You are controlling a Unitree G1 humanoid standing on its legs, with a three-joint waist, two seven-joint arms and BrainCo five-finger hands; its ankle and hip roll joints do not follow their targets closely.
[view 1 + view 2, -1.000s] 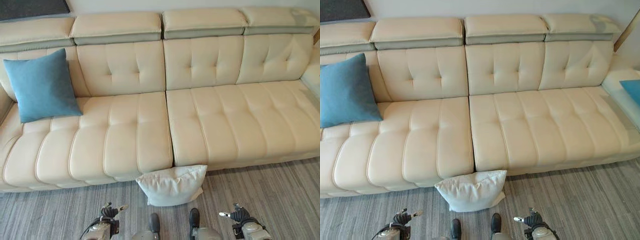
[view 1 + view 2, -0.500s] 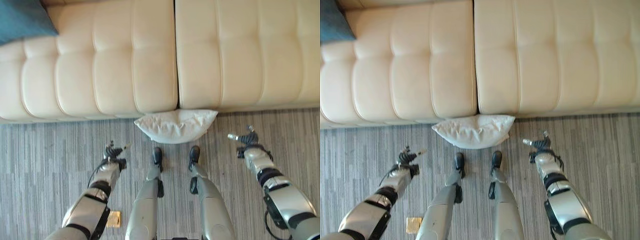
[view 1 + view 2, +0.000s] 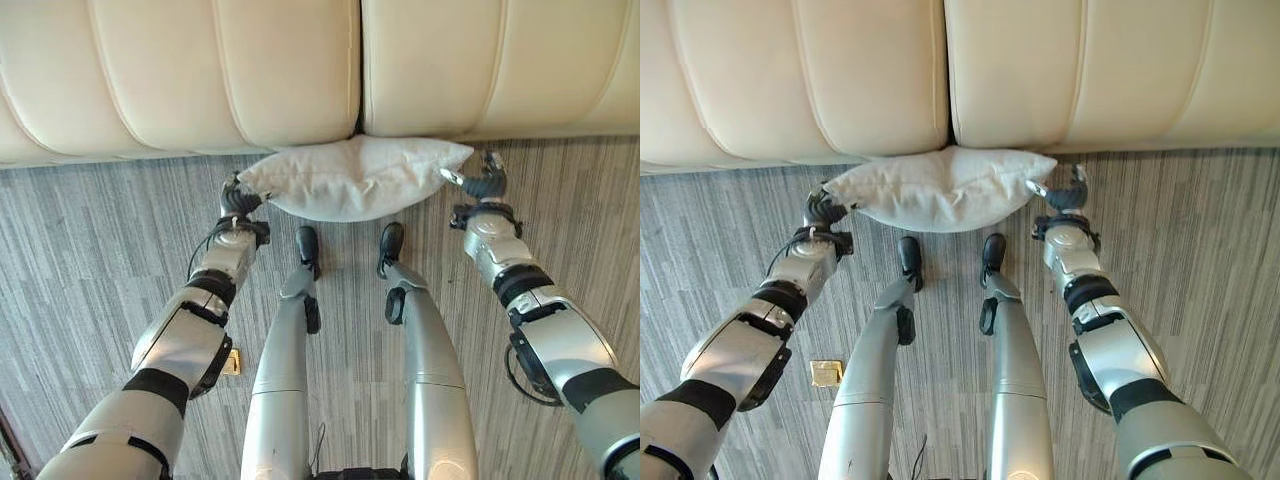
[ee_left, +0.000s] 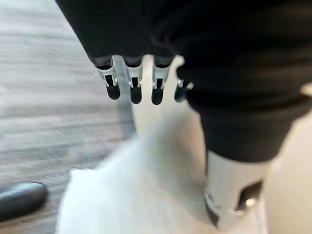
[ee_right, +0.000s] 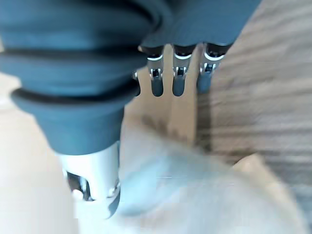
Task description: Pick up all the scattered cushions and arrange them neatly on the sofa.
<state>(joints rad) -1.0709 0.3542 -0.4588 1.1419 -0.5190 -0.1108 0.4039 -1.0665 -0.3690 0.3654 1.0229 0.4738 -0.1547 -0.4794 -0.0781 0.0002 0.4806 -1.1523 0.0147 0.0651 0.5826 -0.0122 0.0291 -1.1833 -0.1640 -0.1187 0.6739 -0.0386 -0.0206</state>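
1 white cushion (image 3: 352, 177) on floor by sofa (image 3: 300, 70). Left hand (image 3: 238, 198), right hand (image 3: 484, 181) at its ends, fingers (image 4: 134, 87) straight, open, gripping nothing.

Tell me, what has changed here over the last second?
Both hands have come forward to the white cushion: the left robot hand at one end, the right robot hand at the other, fingers straight, nothing gripped yet. The camera tipped downward too. The cushion still lies on the floor against the sofa.
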